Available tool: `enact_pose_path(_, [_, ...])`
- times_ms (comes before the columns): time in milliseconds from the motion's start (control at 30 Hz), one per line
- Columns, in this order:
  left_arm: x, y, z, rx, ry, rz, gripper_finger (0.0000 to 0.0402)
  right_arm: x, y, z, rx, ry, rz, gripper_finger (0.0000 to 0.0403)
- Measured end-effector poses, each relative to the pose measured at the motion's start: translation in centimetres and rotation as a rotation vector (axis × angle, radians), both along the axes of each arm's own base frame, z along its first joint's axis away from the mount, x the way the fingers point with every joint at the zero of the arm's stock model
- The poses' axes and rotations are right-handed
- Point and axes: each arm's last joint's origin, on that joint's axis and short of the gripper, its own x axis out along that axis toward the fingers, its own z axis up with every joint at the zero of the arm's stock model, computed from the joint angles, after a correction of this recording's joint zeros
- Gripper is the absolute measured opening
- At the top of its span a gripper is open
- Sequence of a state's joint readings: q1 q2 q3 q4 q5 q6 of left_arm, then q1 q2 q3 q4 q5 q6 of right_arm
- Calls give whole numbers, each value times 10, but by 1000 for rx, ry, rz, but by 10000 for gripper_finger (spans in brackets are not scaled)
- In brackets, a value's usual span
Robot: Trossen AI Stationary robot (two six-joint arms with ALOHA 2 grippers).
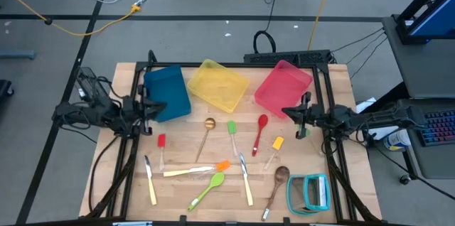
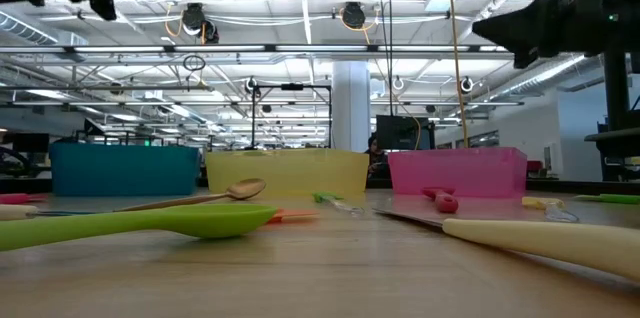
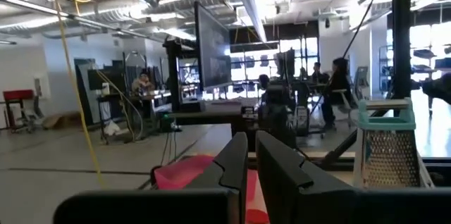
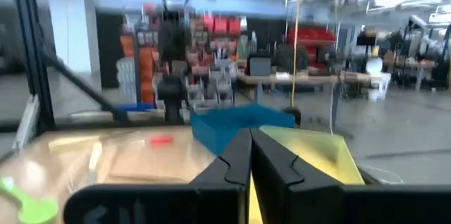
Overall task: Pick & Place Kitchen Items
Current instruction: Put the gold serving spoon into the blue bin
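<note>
Kitchen items lie spread on the wooden table (image 1: 114, 183), all lower than both claws and between them. Left gripper (image 1: 147, 109) hangs raised at the table's left edge by the blue bin (image 1: 167, 92), fingers nearly together with only a thin slit, holding nothing. Nearest to it: tiny red spatula (image 1: 161, 141), just inward and toward the front; cream-handled knife (image 1: 150, 180) farther front. Right gripper (image 1: 298, 117) is raised at the right edge by the pink bin (image 1: 282, 87), fingers pressed shut, empty. Nearest to it: a green-headed utensil right beneath it, partly hidden; yellow spatula (image 1: 277, 143) and red spoon (image 1: 260, 131) farther inward; wooden spoon (image 1: 277, 185) front of it, beside the teal rack (image 1: 309, 192). Midway between claws: brass spoon (image 1: 207, 129), green spatula (image 1: 232, 129), orange spatula (image 1: 222, 165), lime-green spoon (image 1: 210, 187). Yellow bin (image 1: 217, 84) sits at the back, between the two claws.
</note>
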State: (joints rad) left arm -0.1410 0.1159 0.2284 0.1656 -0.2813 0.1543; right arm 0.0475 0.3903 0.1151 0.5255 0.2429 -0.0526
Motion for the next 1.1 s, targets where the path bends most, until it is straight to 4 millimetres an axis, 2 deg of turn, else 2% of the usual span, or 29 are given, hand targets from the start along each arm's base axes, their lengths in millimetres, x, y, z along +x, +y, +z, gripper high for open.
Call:
enact_pose_path(133, [6,-1,19,6,50,-1,37,10,1,30,-15,-43,0,4])
enact_pose_path(233, [13,-2,30,6,108,-3,37,20,1,42,-19,-19,0,4])
enact_pose_path(400, [24,-3,39,38,158,2,37,32,2,61,-9,-52,2,4])
enact_pose_path(567, [30,-4,38,74,175,8,37,36,2,59,-14,-67,6,4])
enact_pose_path(833, [34,-5,36,-1,184,-7,37,34,2,30,-21,22,5,4])
enact_pose_path(900, [35,-5,36,7,190,-5,37,32,2,21,-93,45,-8,4])
enact_pose_path(967, [35,-5,36,9,190,-5,37,31,1,21,-144,2,-25,4])
enact_pose_path(1100, [35,-5,36,43,194,1,37,27,2,25,-126,-97,-14,4])
